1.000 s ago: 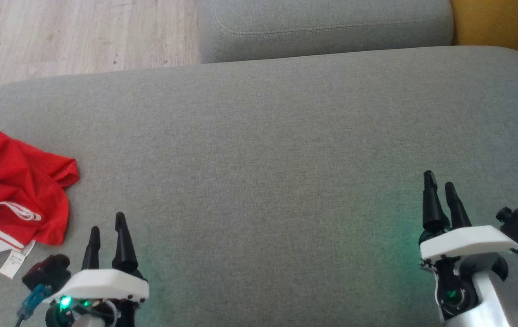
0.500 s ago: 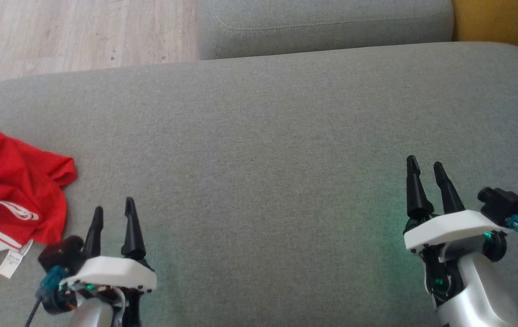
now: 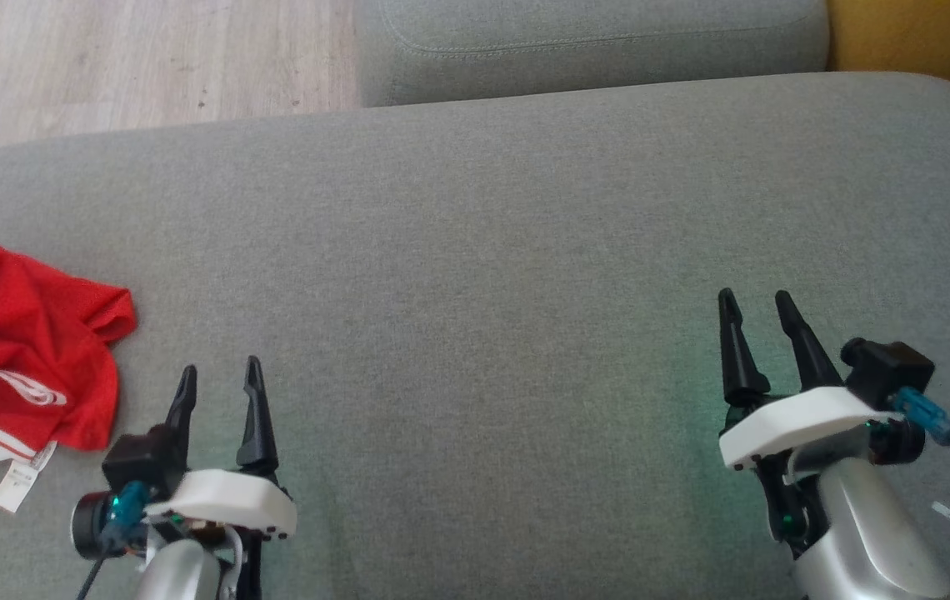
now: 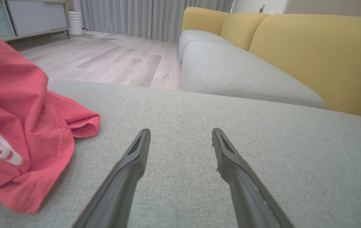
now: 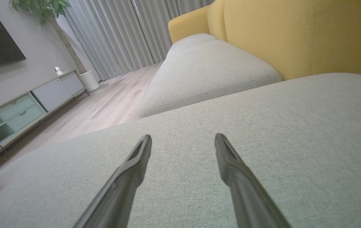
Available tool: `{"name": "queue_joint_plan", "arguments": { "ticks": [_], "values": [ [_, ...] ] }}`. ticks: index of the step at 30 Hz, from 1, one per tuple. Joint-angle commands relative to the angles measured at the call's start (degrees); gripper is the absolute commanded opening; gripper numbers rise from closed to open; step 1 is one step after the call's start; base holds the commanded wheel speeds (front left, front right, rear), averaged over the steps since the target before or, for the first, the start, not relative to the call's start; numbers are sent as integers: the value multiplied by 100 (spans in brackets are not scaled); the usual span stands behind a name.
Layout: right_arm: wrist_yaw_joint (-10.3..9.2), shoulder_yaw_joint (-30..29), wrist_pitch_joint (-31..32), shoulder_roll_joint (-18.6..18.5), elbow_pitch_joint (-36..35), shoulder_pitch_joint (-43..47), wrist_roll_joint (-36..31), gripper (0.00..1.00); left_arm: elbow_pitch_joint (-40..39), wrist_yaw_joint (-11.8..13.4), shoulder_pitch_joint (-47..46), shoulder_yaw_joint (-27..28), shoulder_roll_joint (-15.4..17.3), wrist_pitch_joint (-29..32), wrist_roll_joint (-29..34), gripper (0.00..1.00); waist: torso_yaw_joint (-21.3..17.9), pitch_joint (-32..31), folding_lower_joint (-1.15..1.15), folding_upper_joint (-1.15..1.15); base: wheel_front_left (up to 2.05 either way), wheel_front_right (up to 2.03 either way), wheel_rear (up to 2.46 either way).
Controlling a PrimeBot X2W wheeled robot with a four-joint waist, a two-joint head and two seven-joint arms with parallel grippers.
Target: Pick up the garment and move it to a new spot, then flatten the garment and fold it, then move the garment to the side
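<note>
1. Our left tool (image 3: 220, 367) and right tool (image 3: 753, 295) have crept forward over the sofa cushion (image 3: 475, 208), fingers apart, empty.
2. The garment (image 3: 17, 333), red, lies crumpled at the cushion's left edge, untouched; we judge pickup still ahead.

Both arms are reaching forward, empty-handed.
The left gripper (image 3: 221, 367) is sitting low at the head view's left, its dark fingers (image 3: 257, 412) spreading apart and pointing up. The right gripper (image 3: 753, 295) is sitting higher at the right, likewise gaping and gripping nothing, with its silver forearm (image 3: 875, 533) angling in from the bottom edge.
</note>
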Motion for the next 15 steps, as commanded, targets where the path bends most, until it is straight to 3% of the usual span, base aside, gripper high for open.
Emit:
{"name": "queue_joint_plan", "arguments": {
  "ticks": [1,15],
  "values": [
    [-3,138,-107,-21,-133,-353,-187,100,-141,63,-280,88,108,-94,190,100,-2,-3,0,0,0,0,0],
    [-3,87,-343,-26,139,-251,-1186,100,-17,249,-99,213,22,-332,1072,100,-54,-3,0,0,0,0,0]
  ]
}}
